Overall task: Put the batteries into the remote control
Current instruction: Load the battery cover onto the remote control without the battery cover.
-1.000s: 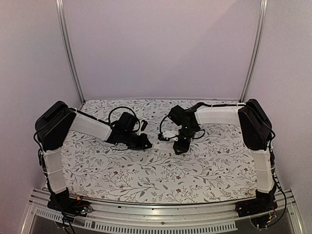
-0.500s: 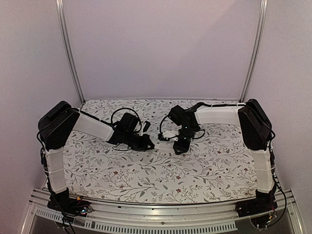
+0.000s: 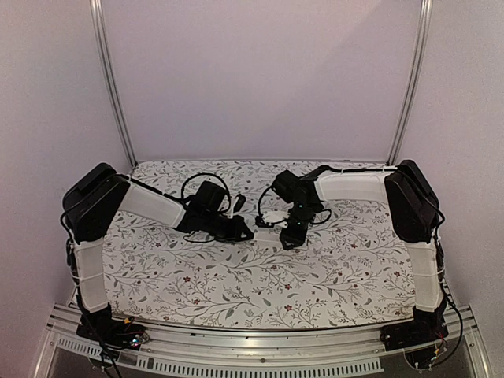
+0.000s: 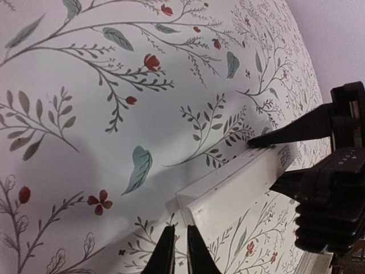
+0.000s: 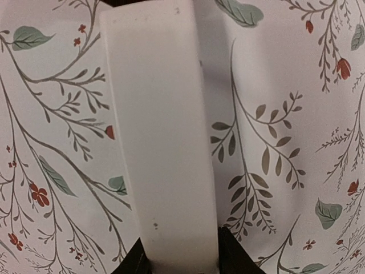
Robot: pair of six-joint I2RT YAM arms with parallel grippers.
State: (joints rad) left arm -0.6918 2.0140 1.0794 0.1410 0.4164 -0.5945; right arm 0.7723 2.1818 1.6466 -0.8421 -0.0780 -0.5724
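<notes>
While the left gripper [image 4: 181,254], fingers nearly together, was positioned just beside one end of the remote control [image 4: 234,191], the other end was clamped by the right gripper [image 5: 179,251] over the cloth [image 3: 236,283]. The bar was judged light, rigid and slick; a long-edge grip was advised.

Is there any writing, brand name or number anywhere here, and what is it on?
No text can be read in any view.
The remote control is plain white, with only a few tiny specks.
The tablecloth shows only leaves and flowers.
</notes>
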